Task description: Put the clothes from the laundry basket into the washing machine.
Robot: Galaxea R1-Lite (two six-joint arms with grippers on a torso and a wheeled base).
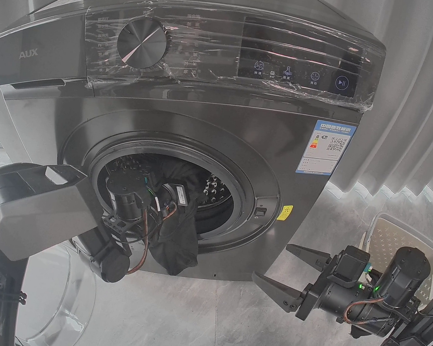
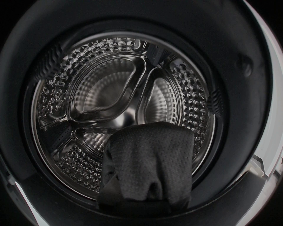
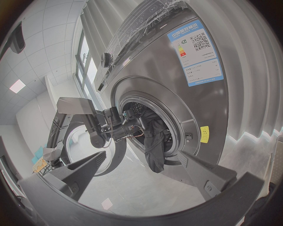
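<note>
The grey washing machine (image 1: 181, 124) stands with its round opening uncovered. A black garment (image 1: 179, 239) hangs from the opening over the lower rim, its end dangling down the front panel. My left arm's wrist (image 1: 129, 193) sits at the opening's left side, reaching into the drum. In the left wrist view the garment (image 2: 150, 159) bunches up close in front of the steel drum (image 2: 103, 88). My right gripper (image 1: 274, 263) hovers open and holds nothing, low and to the right of the machine, beside the white laundry basket (image 1: 391, 241). The right wrist view shows the garment (image 3: 154, 147) draped from the opening.
The machine's glass door (image 1: 53, 296) is swung open at the lower left, behind my left arm. Grey tiled floor (image 1: 217, 328) stretches in front of the machine. White curtains (image 1: 425, 104) hang to the right, behind the basket.
</note>
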